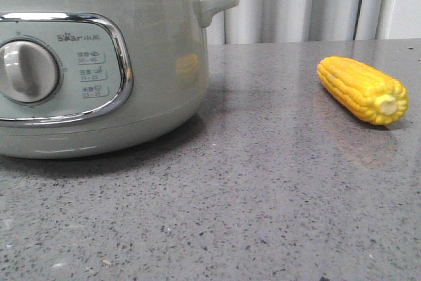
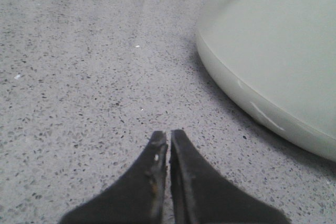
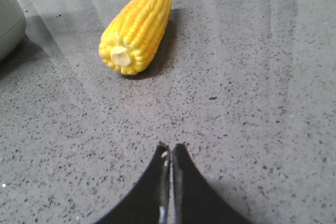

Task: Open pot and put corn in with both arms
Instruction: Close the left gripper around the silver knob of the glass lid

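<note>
The pot is a large pale sage-green cooker at the left of the front view, with a chrome-framed panel, a grey-beige dial and a stubby side handle; its lid is on. The corn, a yellow cob with its pale stub end toward the camera, lies on the counter at the right. My left gripper is shut and empty above the counter beside the pot's base. My right gripper is shut and empty, a short way from the corn. Neither gripper shows in the front view.
The surface is a grey speckled stone counter. Pale curtains hang behind the back edge. An edge of the pot shows at the side of the right wrist view.
</note>
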Motion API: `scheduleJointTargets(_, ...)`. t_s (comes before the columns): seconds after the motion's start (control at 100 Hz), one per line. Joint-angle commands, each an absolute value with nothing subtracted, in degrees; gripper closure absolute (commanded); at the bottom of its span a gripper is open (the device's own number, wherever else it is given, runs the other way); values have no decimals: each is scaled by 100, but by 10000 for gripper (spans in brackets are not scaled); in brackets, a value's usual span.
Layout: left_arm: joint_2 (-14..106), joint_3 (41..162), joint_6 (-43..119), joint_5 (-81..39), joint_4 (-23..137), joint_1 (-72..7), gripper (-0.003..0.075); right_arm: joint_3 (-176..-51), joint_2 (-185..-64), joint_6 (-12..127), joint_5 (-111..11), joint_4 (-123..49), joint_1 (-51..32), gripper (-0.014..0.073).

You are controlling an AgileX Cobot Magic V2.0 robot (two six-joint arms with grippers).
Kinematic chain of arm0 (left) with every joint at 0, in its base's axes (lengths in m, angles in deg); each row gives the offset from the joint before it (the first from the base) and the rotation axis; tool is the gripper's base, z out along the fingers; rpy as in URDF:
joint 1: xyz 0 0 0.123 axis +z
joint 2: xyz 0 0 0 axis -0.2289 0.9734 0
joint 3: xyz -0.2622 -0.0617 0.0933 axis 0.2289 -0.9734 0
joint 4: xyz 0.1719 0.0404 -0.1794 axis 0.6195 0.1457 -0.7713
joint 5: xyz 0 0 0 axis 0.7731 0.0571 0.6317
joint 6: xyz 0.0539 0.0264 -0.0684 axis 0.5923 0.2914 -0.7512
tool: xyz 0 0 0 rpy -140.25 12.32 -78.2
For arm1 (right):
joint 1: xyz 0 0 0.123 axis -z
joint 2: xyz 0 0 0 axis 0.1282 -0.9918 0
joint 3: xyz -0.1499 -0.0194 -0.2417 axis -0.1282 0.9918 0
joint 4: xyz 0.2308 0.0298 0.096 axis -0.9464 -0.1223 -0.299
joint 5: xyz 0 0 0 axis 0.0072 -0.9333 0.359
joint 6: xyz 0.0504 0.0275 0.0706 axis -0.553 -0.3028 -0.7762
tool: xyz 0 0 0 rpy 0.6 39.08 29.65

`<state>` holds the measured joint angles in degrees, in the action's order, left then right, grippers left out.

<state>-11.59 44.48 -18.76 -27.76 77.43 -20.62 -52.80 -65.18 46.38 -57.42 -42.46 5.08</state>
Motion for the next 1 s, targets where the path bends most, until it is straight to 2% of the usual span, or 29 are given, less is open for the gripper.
scheduleJointTargets(0.0, -1322, 4298, -1903, -2649, 7693, -2045, 741, -5180, -6387, 4677, -5251, -4231, 542, 665)
scheduleJointTargets(0.24, -1322, 4298, -1903, -2649, 7715, -2045, 741, -5180, -6387, 4677, -3928, -4231, 542, 665)
scheduleJointTargets(0.54, -1322, 4298, -1903, -2610, 8494, -2045, 741, -5180, -6387, 4677, -2222, -4255, 542, 665)
scheduleJointTargets(0.61, -1322, 4298, -1903, -2448, 7808, -2045, 741, -5180, -6387, 4677, -2134, -4309, 542, 665)
scheduleJointTargets(0.74, -1322, 4298, -1903, -1981, 5548, -2045, 741, -5180, -6387, 4635, -1955, -4657, 542, 665)
scheduleJointTargets(0.99, -1322, 4350, -1903, -355, 4906, -2045, 741, -5432, -6387, 4635, -2484, -5868, 542, 665)
